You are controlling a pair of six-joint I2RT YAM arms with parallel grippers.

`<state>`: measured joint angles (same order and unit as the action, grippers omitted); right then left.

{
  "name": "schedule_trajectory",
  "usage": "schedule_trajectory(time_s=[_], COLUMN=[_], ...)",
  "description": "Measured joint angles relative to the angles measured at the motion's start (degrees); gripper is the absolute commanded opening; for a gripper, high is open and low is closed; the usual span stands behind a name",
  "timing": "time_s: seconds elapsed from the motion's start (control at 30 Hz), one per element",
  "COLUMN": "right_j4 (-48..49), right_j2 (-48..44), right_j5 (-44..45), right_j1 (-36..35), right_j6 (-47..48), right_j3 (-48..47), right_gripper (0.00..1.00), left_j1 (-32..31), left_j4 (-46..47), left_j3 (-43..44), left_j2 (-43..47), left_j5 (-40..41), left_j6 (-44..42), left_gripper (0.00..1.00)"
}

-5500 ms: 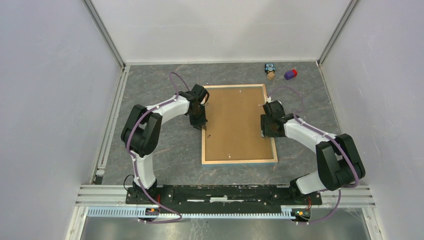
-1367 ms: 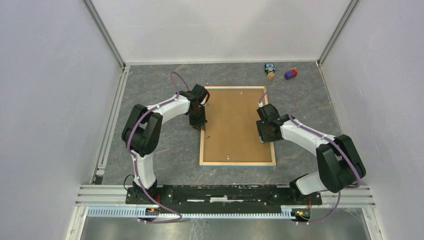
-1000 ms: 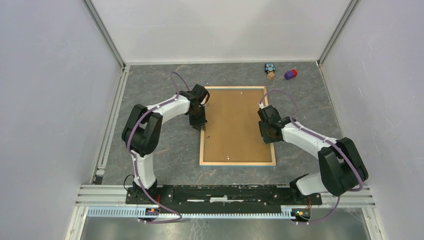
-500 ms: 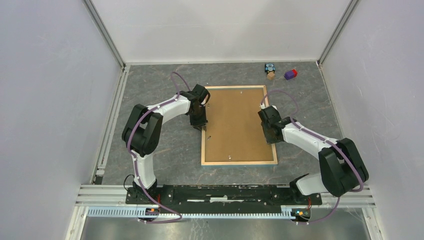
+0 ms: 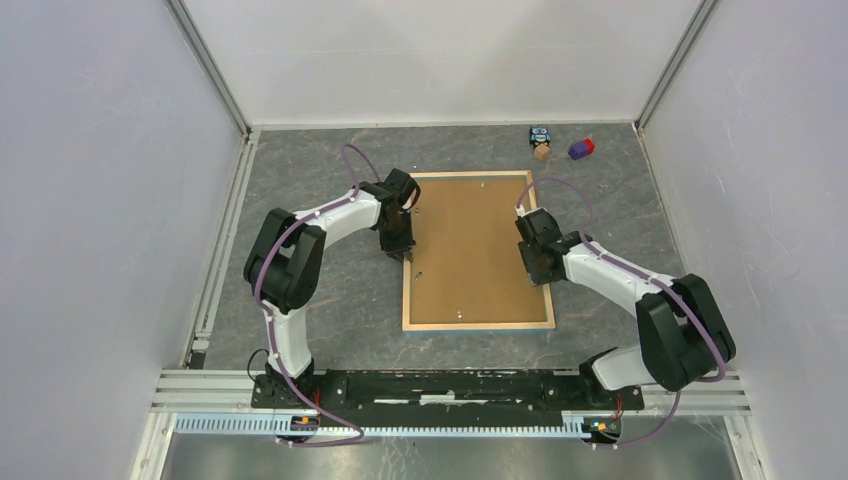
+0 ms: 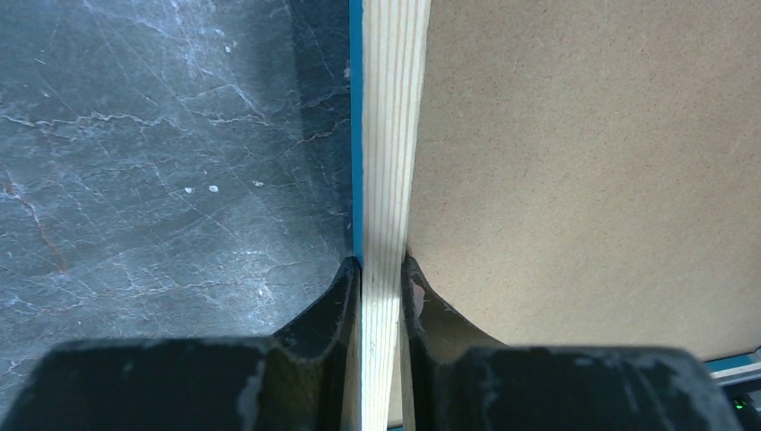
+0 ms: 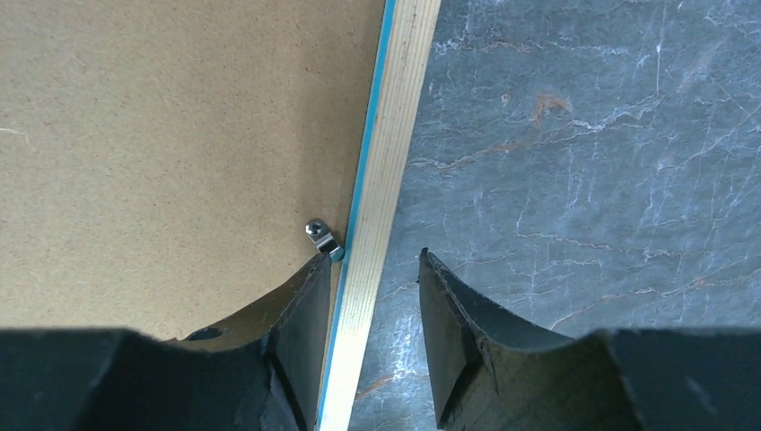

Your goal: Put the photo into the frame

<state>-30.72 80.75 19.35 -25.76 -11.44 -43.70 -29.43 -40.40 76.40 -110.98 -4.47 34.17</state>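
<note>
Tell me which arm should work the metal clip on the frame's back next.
Probably right. The right gripper, open, straddles the frame rail beside the metal clip; the left gripper is clamped on the opposite rail.

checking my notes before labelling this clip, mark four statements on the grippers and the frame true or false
1. The left gripper is clamped on a rail of the frame. True.
2. The right gripper squeezes the opposite rail. False: its jaws straddle it with a gap on the outer side.
3. The frame lies blue front up. False: its pale wood back and the brown hardboard sheet face up.
4. A small metal clip sits by the right gripper. True.
</note>
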Motion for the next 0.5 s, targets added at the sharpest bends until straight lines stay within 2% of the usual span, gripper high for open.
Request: schedule_trajectory(time_s=[0.2, 0.33, 0.5], right_j4=[0.48, 1.64, 2.84], right_j2=[0.83, 0.83, 0.85], right_j5=[0.17, -0.07, 0.0], right_j1=[0.0, 0.0, 0.0], right_j6=[0.59, 0.85, 1.09], right_j3=[0.02, 0.22, 0.5], right_gripper=[0.45, 0.48, 0.47], left_j1=[0.0, 0.0, 0.0], left_j4=[-0.02, -0.02, -0.02], left_j3=[0.0, 0.0, 0.02], left_j2=[0.0, 0.0, 0.0], left_j5=[0.0, 0.0, 0.0], left_j6=[0.0, 0.0, 0.0], left_gripper=[0.02, 0.02, 0.02])
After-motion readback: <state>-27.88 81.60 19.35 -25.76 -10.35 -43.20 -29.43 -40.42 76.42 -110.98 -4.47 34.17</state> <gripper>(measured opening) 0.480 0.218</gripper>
